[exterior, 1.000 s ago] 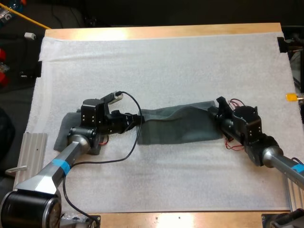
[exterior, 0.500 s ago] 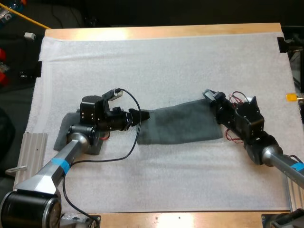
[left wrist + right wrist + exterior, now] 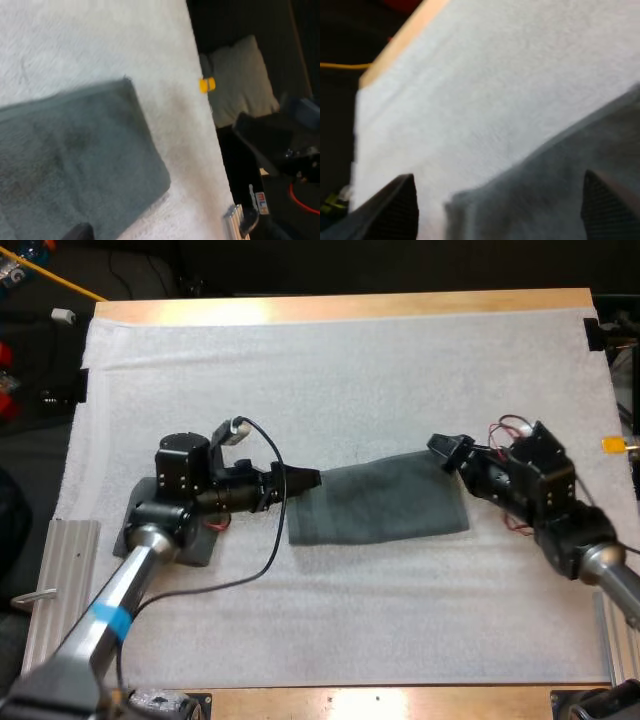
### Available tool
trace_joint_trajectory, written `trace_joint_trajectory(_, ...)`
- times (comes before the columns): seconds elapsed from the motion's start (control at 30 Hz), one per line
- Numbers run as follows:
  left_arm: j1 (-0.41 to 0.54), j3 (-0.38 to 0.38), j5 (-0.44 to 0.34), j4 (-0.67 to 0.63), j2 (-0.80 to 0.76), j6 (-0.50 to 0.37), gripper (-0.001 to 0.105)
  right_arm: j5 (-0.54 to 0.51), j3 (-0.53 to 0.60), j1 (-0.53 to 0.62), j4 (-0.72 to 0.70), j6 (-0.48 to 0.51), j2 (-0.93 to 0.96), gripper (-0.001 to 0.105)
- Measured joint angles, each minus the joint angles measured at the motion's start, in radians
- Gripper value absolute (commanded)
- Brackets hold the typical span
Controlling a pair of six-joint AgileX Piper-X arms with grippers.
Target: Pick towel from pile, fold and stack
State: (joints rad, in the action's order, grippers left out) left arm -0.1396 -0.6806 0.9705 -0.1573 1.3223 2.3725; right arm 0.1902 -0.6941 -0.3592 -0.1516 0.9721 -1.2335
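Observation:
A dark grey-green towel (image 3: 380, 502) lies flat on the white mat (image 3: 330, 380), folded into a long rectangle. My left gripper (image 3: 305, 480) hovers at the towel's left end, its fingers apart and holding nothing. In the left wrist view the towel (image 3: 75, 165) lies flat below one black fingertip (image 3: 77, 232). My right gripper (image 3: 447, 452) hangs over the towel's far right corner. Its two fingers (image 3: 395, 205) stand wide apart above the towel (image 3: 560, 175), clear of it. A second dark towel (image 3: 135, 530) lies under my left arm.
A ridged metal plate (image 3: 65, 550) sits off the mat's left edge beside the second towel. Bare white mat stretches beyond the towel toward the far wooden edge (image 3: 340, 306) and in front of it.
Both grippers have opened and let go of the towel's ends. The towel has settled flat. My left arm rose and so did my right arm.

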Motion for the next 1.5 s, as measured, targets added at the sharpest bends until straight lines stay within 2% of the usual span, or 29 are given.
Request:
trace_joint_trajectory(0.2,0.000,0.000,-0.082,-0.161,-0.181,-0.042,0.065,0.003,-0.092,0.066,-0.310,0.183,0.057,0.067)
trace_joint_trajectory(0.33,0.000,0.000,-0.138,-0.319,-0.303,-0.084,0.065,0.006,-0.167,0.114,-0.485,0.308,0.066,0.067)
trace_joint_trajectory(0.47,0.000,0.000,-0.176,-0.462,-0.429,-0.120,0.065,0.013,-0.234,0.160,-0.629,0.428,0.066,0.067)
trace_joint_trajectory(0.57,0.000,0.000,-0.179,-0.544,-0.515,-0.127,0.065,0.033,-0.266,0.193,-0.694,0.480,0.066,0.067)
trace_joint_trajectory(0.83,0.000,0.000,-0.257,-0.624,-0.652,-0.126,0.065,0.083,-0.270,0.261,-0.704,0.540,0.061,0.067)
trace_joint_trajectory(1.1,0.000,0.000,-0.262,-0.628,-0.648,-0.126,0.065,0.215,-0.271,0.316,-0.630,0.560,-0.081,0.067)
trace_joint_trajectory(1.27,0.000,0.000,-0.260,-0.653,-0.648,-0.126,0.065,0.315,-0.271,0.318,-0.576,0.561,-0.203,0.067)
trace_joint_trajectory(1.5,0.000,0.000,-0.241,-0.653,-0.648,-0.126,0.065,0.398,-0.271,0.318,-0.541,0.563,-0.354,0.067)
